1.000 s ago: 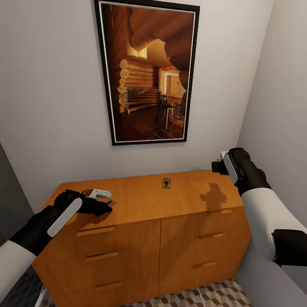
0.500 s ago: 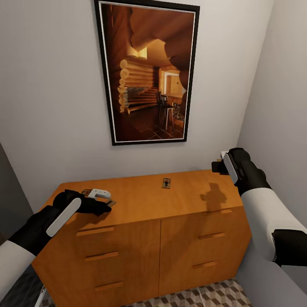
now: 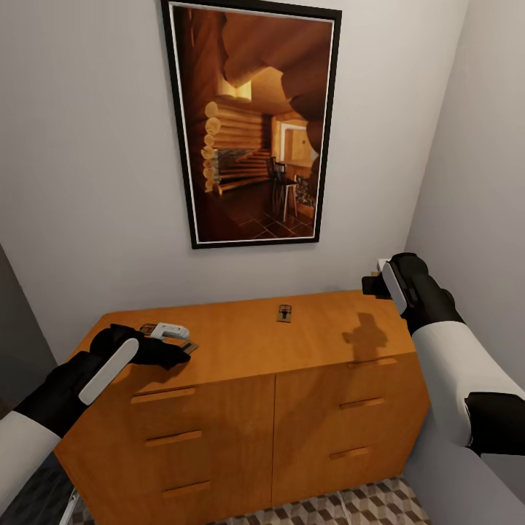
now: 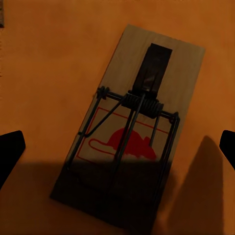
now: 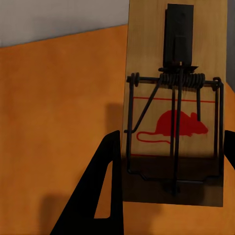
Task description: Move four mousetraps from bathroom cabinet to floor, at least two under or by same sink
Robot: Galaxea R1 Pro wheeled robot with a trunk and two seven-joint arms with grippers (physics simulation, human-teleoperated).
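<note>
The cabinet [image 3: 248,379] stands against the wall under a framed picture [image 3: 251,120], with a strip of patterned floor [image 3: 350,507] at its foot. One trap [image 3: 284,313] lies alone on the cabinet top, at 12 o'clock from its centre.

The left tool [image 3: 171,343] hovers low over the top's 9 o'clock end, open, its dark fingertips [image 4: 11,152] spread wide on either side of a second trap [image 4: 132,132] lying flat on the wood below, not touching it.

The right tool [image 3: 379,281] is raised above the 3 o'clock end. It is closed on a third trap [image 5: 176,105], gripped at the board's edges and lifted clear of the top.
</note>
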